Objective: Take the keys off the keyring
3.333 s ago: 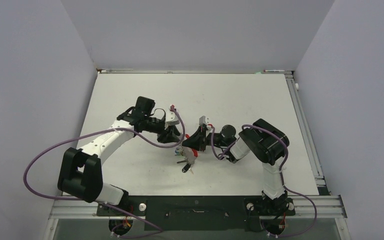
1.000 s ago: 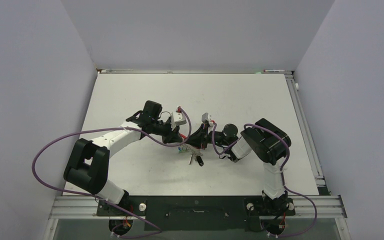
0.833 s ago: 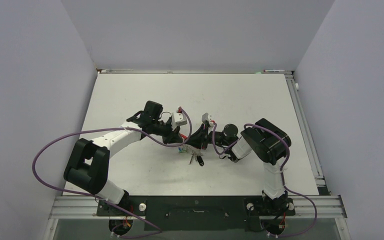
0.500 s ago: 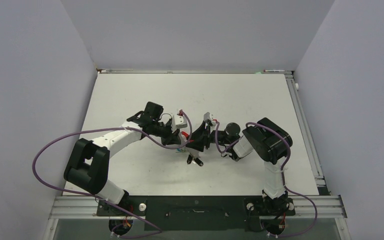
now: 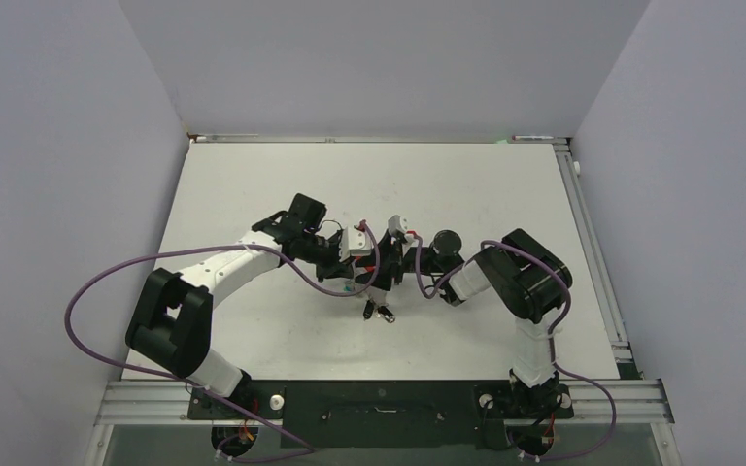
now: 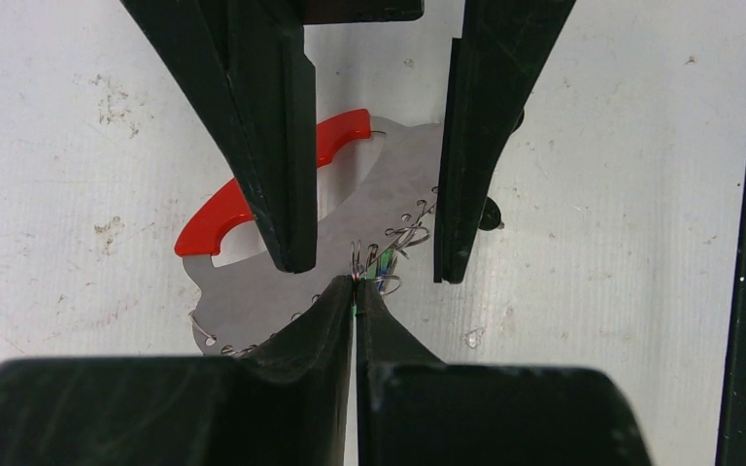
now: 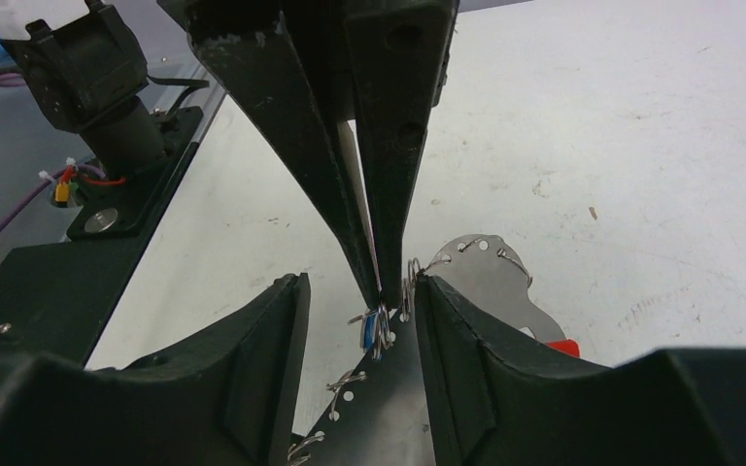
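Observation:
The keyring is a flat grey metal plate with a red arc and small wire loops along its edge. It is held tilted above the table. My left gripper is shut on a wire loop at the plate's edge, and a green key head shows between its fingertips. A blue key hangs just below them. My right gripper is open and straddles the plate, which touches its right finger. In the top view both grippers meet mid-table, with dark keys hanging below.
An aluminium rail runs along the table's near edge and another along its right side. Grey walls close in the left, back and right. Purple cables loop off both arms. An arm base stands left in the right wrist view.
Both grippers have stayed at mid-table. My left gripper has moved lower and my right gripper has opened, and the keyring is still between them.

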Robot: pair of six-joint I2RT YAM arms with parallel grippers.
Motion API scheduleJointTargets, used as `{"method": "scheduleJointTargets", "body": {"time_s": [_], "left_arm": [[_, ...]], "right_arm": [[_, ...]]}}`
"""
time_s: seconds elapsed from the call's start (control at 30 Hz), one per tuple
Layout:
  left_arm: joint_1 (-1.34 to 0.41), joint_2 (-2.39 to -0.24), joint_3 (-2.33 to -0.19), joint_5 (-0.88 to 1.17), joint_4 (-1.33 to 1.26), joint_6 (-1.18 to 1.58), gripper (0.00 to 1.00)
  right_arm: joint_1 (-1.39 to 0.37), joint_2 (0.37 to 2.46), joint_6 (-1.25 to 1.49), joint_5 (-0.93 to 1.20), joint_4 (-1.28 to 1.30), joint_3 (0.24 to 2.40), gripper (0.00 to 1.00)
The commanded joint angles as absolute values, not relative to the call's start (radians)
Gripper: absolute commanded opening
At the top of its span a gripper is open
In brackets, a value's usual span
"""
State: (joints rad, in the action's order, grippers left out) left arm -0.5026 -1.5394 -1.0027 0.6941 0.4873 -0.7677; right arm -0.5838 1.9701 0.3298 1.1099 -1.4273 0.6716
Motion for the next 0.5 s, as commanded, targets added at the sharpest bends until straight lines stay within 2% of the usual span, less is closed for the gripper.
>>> {"method": "scheduleJointTargets", "body": {"time_s": [0.0,0.23,0.47], "left_arm": [[-0.512,-1.545,-1.065,0.68,0.529,-0.838,0.0],[-0.54,-1.555,-1.101,0.637,0.587,-0.891,0.0],[-0.561,-1.561,-1.122,0.616,0.622,-0.921,0.0]], "right_arm": [[-0.593,1.901,0.215,1.15,-1.356,0.699,0.43],[-0.606,1.858,0.057,1.127,-1.104,0.725,0.39],[-0.611,1.848,0.019,1.116,-1.048,0.74,0.31]]}}
